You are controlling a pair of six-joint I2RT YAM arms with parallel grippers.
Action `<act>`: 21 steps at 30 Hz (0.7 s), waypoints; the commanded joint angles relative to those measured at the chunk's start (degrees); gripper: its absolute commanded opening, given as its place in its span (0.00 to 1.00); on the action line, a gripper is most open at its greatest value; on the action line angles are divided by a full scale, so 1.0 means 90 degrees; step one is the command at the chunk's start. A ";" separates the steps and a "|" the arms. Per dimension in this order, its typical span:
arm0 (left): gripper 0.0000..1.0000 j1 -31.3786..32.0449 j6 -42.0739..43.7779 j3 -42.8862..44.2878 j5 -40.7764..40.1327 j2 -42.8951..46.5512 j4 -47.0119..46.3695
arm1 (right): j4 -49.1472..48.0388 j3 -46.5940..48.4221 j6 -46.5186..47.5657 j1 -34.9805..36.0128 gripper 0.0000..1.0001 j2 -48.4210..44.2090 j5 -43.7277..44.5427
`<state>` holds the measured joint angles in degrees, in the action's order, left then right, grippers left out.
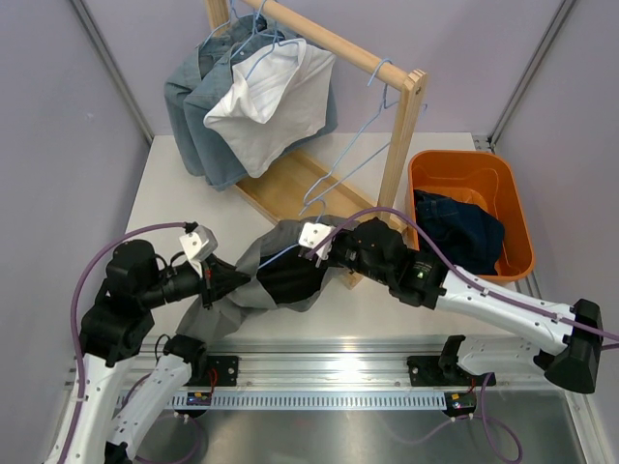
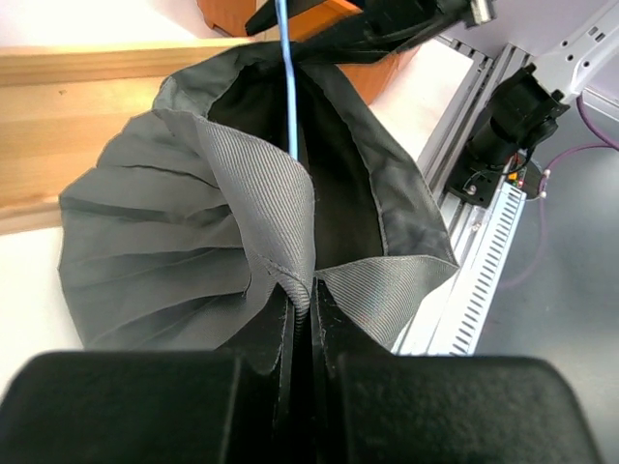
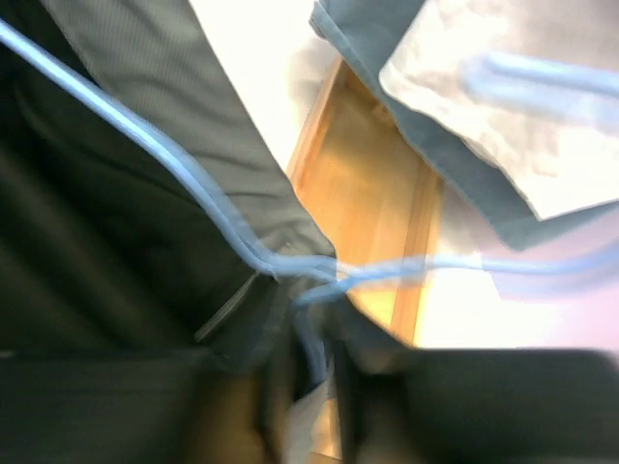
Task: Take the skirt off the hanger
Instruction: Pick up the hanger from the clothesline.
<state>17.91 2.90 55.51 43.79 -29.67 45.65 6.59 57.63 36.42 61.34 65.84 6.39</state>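
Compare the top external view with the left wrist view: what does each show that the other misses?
Only top external: the wooden rack with hung garments, an empty blue hanger, and dark clothing lying inside the orange bin. Only left wrist: the left gripper close up, its jaws shut on a pinched fold of the grey skirt. Both: the skirt, the blue hanger wire running into it, and the rack's base board.

Grey skirt (image 2: 145,242) fold in left claw (image 2: 302,314)
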 commanded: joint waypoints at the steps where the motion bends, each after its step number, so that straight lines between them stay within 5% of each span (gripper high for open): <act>1: 0.00 -0.0008 -0.0283 -0.0015 0.0398 0.0035 -0.0931 | -0.0498 0.0335 -0.0014 0.0108 0.17 0.0232 -0.0232; 4: 0.00 -0.0008 -0.0292 0.0024 0.0340 -0.0033 -0.1000 | -0.0537 0.0336 -0.0014 0.0108 0.00 0.0185 -0.0183; 6: 0.01 -0.0008 -0.0283 0.0053 0.0223 -0.0062 -0.1039 | -0.0527 0.0239 -0.0014 0.0108 0.00 0.0077 -0.0164; 8: 0.11 -0.0008 -0.0292 0.0102 -0.0001 -0.0082 -0.1097 | -0.0498 0.0141 -0.0053 0.0108 0.00 -0.0030 -0.0105; 13: 0.59 -0.0008 -0.0712 0.0170 -0.0285 -0.0131 -0.1439 | -0.0449 -0.0182 -0.0092 0.0079 0.00 -0.0421 0.0100; 15: 0.69 -0.0008 -0.0751 0.0258 -0.0286 -0.0238 -0.1488 | -0.0410 -0.0269 -0.0112 0.0021 0.00 -0.0509 0.0129; 21: 0.68 -0.0017 -0.0673 0.0473 -0.0392 -0.0541 -0.1312 | -0.0312 -0.0377 -0.0161 -0.0351 0.00 -0.0655 0.0120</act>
<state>17.80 -2.66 57.39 41.74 -33.41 36.25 6.55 54.22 36.36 59.75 62.33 7.25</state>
